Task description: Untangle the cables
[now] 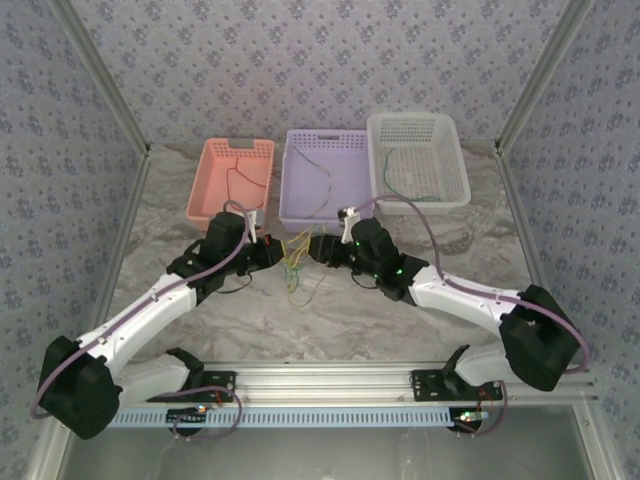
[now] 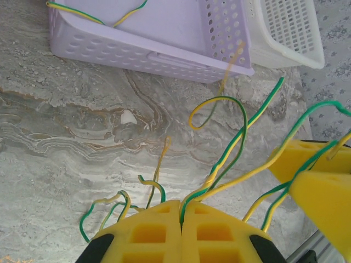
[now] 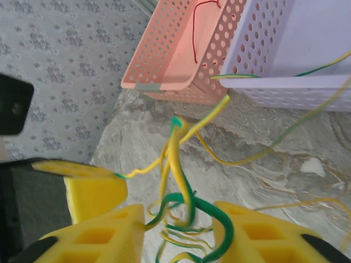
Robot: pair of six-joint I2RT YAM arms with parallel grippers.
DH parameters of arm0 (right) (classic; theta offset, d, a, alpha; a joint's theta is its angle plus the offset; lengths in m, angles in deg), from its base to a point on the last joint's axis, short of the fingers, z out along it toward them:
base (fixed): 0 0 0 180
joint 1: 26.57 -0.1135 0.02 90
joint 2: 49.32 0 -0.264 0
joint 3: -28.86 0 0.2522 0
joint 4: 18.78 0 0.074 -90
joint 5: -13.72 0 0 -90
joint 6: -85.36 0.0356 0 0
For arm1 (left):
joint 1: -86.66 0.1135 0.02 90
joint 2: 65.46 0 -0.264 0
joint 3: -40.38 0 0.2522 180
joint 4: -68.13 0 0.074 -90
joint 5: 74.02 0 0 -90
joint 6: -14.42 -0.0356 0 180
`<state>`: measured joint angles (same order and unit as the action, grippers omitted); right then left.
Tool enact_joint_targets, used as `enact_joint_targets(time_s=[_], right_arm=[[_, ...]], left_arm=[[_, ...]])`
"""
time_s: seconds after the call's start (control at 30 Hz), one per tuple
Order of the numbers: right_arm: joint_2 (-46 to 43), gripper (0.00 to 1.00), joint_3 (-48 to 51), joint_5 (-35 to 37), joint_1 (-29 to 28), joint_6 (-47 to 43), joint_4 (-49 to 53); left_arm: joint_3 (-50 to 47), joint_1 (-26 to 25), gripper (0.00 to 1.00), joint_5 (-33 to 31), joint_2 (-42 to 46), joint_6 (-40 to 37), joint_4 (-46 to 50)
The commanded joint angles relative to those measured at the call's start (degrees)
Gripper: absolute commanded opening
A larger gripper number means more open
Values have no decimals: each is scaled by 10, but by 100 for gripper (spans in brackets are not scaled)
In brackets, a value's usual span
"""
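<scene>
I see the left tool (image 2: 181,212) clamped shut on the green-and-yellow cables (image 2: 230,137), which arch above the marbled surface (image 2: 66,137) near the purple basket (image 2: 137,49). My right tool (image 3: 180,219) stands with its jaws parted around the tangle.

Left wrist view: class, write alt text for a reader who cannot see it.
The left end effector is shut on green-and-yellow cables, which fan upward over a marbled table. A lilac basket and a white basket stand beyond.
</scene>
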<state>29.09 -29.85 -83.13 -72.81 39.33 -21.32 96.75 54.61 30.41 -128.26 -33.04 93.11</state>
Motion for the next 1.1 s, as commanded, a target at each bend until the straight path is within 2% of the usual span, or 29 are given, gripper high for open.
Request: enact_joint_targets(time_s=[0.0, 0.1, 0.17, 0.2, 0.23, 0.27, 0.3, 0.47, 0.57, 0.7, 0.8, 0.9, 1.07], right_arm=[[17, 26, -25, -7, 1, 0, -13], [11, 2, -24, 19, 1, 0, 3], [-2, 0, -20, 42, 2, -4, 19], [-10, 0, -16, 47, 5, -5, 25], [-19, 0, -12, 49, 11, -4, 29], [-28, 0, -9, 49, 18, 0, 35], [-36, 0, -7, 42, 27, 4, 41], [-60, 0, -36, 11, 62, 5, 118], [-66, 0, -53, 6, 81, 15, 164], [-73, 0, -57, -11, 102, 49, 184], [-76, 0, -69, -14, 109, 61, 207], [-80, 0, -80, -22, 116, 71, 227], [-90, 0, -88, -29, 128, 98, 254]], left_arm=[[20, -4, 0, 17, 0, 3, -23], [19, -4, 0, 15, -4, 1, -21], [22, -4, 3, 3, -4, 1, -11], [23, -4, 14, -8, -1, 1, -2], [24, -6, 31, -25, 6, 2, 11], [24, -8, 42, -42, 13, 1, 22], [24, -14, 48, -60, 24, -4, 33], [2, -58, 50, -87, 30, -18, 33], [-38, -105, 49, -96, 28, -16, -25], [-57, -181, 51, -143, -15, -39, -88], [-77, -209, 60, -175, -57, -49, -156], [-117, -226, 69, -201, -82, -60, -270], [-117, -251, 74, -235, -143, -107, -365]])
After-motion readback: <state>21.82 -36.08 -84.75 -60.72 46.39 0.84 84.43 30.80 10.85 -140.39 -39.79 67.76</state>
